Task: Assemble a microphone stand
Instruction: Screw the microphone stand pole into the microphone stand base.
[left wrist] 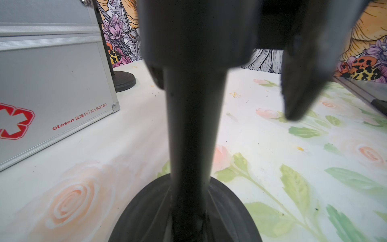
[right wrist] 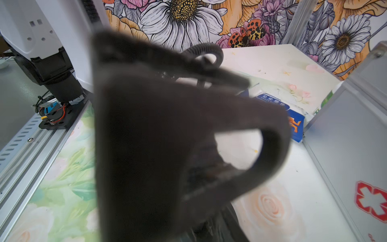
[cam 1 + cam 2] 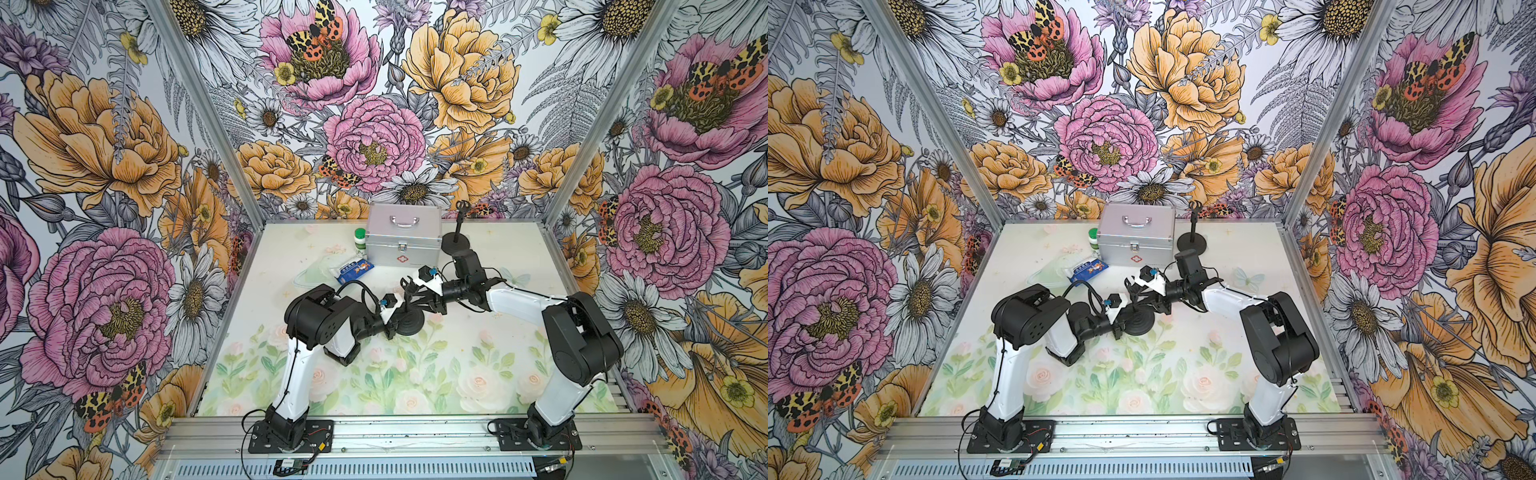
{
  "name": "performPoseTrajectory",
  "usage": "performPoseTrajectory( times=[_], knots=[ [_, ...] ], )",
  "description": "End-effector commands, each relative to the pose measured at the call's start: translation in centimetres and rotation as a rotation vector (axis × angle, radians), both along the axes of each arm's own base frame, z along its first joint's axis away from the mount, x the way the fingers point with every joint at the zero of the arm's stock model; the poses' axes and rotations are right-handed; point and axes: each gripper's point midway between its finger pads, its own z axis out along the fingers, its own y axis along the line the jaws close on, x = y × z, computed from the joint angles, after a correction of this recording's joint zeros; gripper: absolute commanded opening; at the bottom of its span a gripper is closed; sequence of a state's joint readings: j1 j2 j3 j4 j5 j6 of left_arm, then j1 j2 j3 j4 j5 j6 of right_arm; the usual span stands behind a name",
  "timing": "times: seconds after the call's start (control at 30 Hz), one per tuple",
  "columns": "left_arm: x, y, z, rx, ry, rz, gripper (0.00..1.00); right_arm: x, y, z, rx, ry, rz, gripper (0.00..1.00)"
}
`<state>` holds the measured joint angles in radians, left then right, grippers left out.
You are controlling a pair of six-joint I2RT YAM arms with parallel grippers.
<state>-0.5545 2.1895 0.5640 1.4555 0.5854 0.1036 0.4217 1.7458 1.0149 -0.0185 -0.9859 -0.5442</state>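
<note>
A black round stand base (image 3: 409, 324) (image 3: 1139, 322) rests on the floral mat near the table's middle, with a black pole (image 1: 192, 136) rising upright from it. My left gripper (image 3: 399, 311) is shut on that pole low down, just above the base (image 1: 146, 220). A black microphone clip (image 3: 408, 286) (image 2: 167, 136) sits over the pole's top, and my right gripper (image 3: 417, 294) is part open around it from the right. The clip's thick lower end (image 1: 199, 31) meets the pole's top. It is blurred and fills most of the right wrist view. One right fingertip (image 1: 299, 88) hangs beside the pole.
A silver first-aid case (image 3: 403, 239) stands at the back centre, with a second black stand (image 3: 457, 241) upright right of it. A green-capped bottle (image 3: 360, 240), a blue-and-white packet (image 3: 351, 268) and clear plastic (image 3: 316, 276) lie left of the case. An aluminium rail (image 3: 415, 432) borders the front.
</note>
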Motion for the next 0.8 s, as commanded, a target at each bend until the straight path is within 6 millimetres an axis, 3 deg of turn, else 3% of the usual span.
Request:
performPoseTrajectory(
  times=[0.0, 0.33, 0.5, 0.57, 0.63, 0.67, 0.77],
  knots=[
    [-1.2, -0.3, -2.2, 0.036, 0.069, -0.032, 0.22, 0.9, 0.0, 1.2, 0.039, -0.027, 0.020, 0.41],
    [-0.8, -0.3, -2.1, 0.030, 0.071, -0.026, 0.22, 0.6, 1.5, 2.6, 0.107, 0.027, 0.099, 0.45],
    [-1.0, -0.3, -2.4, 0.035, 0.077, -0.026, 0.22, 0.4, 1.0, 0.6, 0.062, 0.049, 0.064, 0.27],
    [-0.9, -0.3, -2.3, 0.033, 0.079, -0.022, 0.22, 0.4, 0.8, -0.4, 0.023, 0.035, 0.027, 0.14],
    [-0.9, -0.3, -2.4, 0.033, 0.082, -0.026, 0.22, 1.3, 0.5, -1.4, -0.038, 0.001, -0.070, 0.01],
    [-0.9, -0.4, -2.5, 0.033, 0.084, -0.026, 0.22, 2.2, 0.3, -1.9, -0.068, -0.026, -0.169, 0.00],
    [-0.7, -0.4, -2.5, 0.033, 0.081, -0.018, 0.22, 5.9, -2.4, -2.2, -0.072, -0.097, -0.653, 0.00]
  ],
)
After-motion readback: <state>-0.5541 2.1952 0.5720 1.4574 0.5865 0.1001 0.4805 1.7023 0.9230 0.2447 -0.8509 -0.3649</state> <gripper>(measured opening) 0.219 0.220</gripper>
